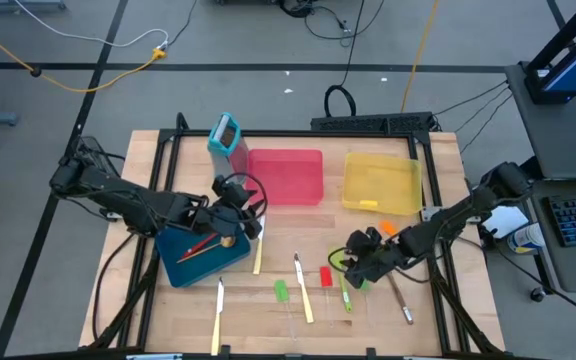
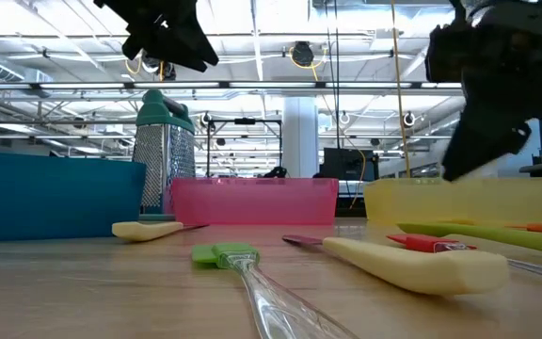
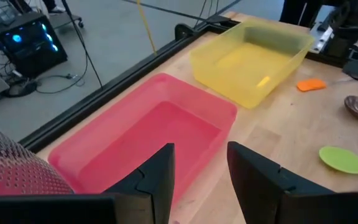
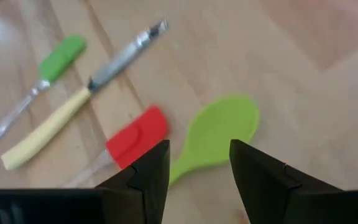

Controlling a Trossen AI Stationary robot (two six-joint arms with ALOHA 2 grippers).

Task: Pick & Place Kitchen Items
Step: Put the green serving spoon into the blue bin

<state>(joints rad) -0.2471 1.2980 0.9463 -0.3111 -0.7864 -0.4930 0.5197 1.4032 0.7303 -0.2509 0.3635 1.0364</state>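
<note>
My left gripper [image 1: 251, 212] [image 3: 201, 168] is open and empty, above the far right corner of the blue tray [image 1: 183, 268], next to the red tray [image 3: 148, 137]. The blue tray holds a red spoon [image 1: 203, 244] and a wooden spoon. My right gripper [image 1: 355, 265] [image 4: 199, 165] is open and empty, hovering over the green spoon [image 4: 219, 130], whose bowl lies on the table between the fingers in the right wrist view. A red spatula [image 4: 138, 137], a cream-handled knife [image 4: 48, 127] and a green spatula [image 4: 58, 57] lie flat on the table beside it.
The yellow tray [image 1: 381, 183] at the far right is empty; an orange piece [image 1: 388, 228] lies beside it. The teal grater [image 1: 225, 135] stands upright beside the red tray. More cream-handled knives [image 1: 216, 315] [image 1: 258, 252] and a spoon [image 1: 400, 298] lie near the front.
</note>
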